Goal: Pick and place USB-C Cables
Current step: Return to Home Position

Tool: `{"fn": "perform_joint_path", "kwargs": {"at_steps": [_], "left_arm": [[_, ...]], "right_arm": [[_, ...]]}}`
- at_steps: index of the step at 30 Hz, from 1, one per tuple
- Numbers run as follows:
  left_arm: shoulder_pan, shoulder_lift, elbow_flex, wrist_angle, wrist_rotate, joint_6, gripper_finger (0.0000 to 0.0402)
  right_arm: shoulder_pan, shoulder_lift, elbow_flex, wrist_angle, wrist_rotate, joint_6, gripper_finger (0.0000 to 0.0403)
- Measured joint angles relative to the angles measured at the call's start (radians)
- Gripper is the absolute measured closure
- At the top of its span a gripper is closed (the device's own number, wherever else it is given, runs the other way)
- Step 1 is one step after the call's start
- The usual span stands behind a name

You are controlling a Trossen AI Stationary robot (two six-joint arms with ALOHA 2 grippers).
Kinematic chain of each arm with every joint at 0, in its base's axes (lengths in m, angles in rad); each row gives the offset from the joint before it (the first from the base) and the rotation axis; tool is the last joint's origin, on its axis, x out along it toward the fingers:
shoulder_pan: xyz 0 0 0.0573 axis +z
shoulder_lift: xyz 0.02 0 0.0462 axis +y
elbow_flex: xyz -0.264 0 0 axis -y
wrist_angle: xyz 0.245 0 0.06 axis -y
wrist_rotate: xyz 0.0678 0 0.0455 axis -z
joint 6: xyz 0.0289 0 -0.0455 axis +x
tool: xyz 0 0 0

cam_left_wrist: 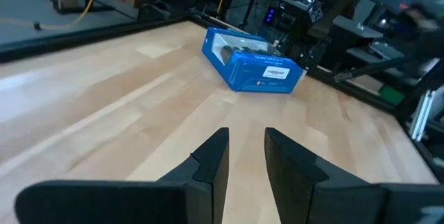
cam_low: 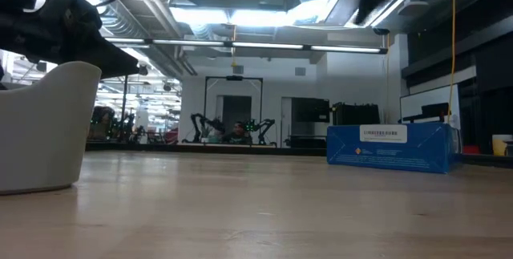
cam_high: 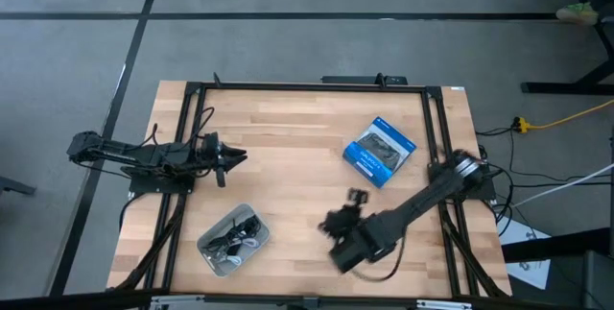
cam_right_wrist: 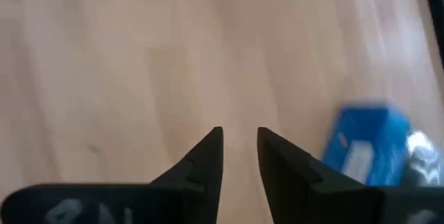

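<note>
Cables (cam_high: 233, 239) sit in neither gripper. My left gripper (cam_left_wrist: 246, 137) has its fingers slightly apart and empty, aimed at the blue box (cam_left_wrist: 253, 68). My right gripper (cam_right_wrist: 239, 135) is the same, above bare table (cam_right_wrist: 104, 57). Farther out, near my left arm, they lie tangled along the white bin's (cam_high: 205, 250) slanting length.

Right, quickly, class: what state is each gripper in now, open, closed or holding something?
Left gripper: jaws slightly open, holding nothing.
Right gripper: jaws slightly open, holding nothing.
</note>
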Motion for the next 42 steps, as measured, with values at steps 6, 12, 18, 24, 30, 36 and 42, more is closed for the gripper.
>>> {"fn": "perform_joint_path", "kwargs": {"at_steps": [6,12,18,24,30,36,42], "left_arm": [[0.000,0.000,0.000,-0.001,0.017,-0.012,0.0315],[0.000,0.000,0.000,-0.001,0.021,-0.012,0.0315],[0.000,0.000,0.000,-0.001,0.018,-0.012,0.0315],[0.000,0.000,0.000,-0.001,0.018,-0.005,0.0315],[0.000,0.000,0.000,0.000,0.013,0.070,0.0315],[0.000,0.000,0.000,-0.001,0.013,0.102,0.0315],[0.000,0.000,0.000,-0.001,0.019,0.111,0.0315]], "right_arm": [[0.042,-0.415,-0.402,0.172,0.128,0.214,0.0309],[0.103,-0.842,-0.913,0.874,0.114,-0.001,0.0309],[0.024,-1.101,-1.422,1.788,-0.363,-0.385,0.0309],[-0.071,-1.246,-1.650,1.970,-0.521,-0.531,0.0309],[-0.181,-1.355,-1.737,1.892,-0.565,-0.574,0.0309],[-0.269,-1.471,-1.784,1.757,-0.599,-0.557,0.0309],[-0.292,-1.601,-1.807,1.580,-0.602,-0.548,0.0309]]}}
